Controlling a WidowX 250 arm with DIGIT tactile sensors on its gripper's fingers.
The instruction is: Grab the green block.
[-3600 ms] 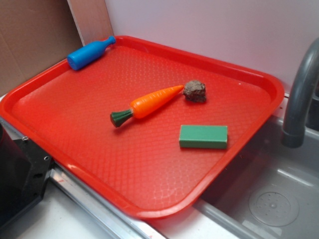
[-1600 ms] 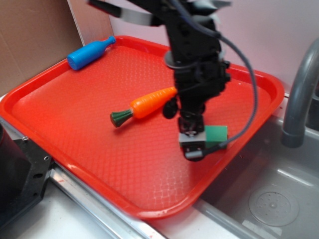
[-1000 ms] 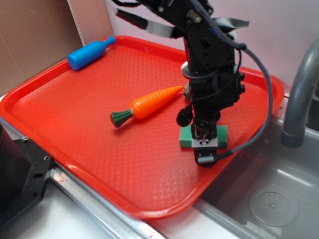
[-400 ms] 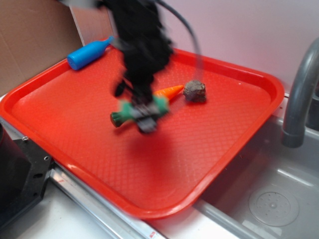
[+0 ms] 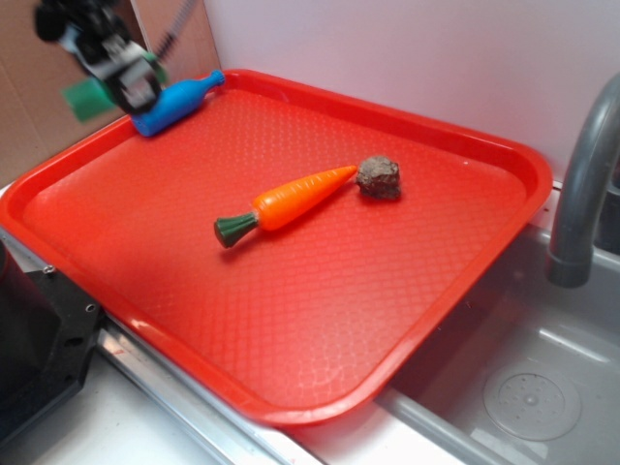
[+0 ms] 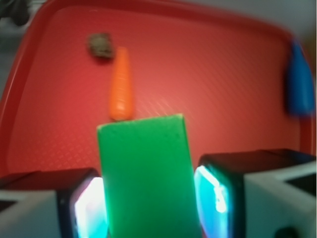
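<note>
My pincer (image 6: 146,198) clenched on green block (image 6: 146,173), held in air above red tray (image 5: 465,281) far-left corner, beside blue bottle (image 5: 179,100).

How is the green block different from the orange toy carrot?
The flat, rectangular green block is held up between the gripper's fingers, while the long, pointed orange toy carrot lies on the red plastic tray. The block is plain green all over; the carrot has a dark green stem end.
</note>
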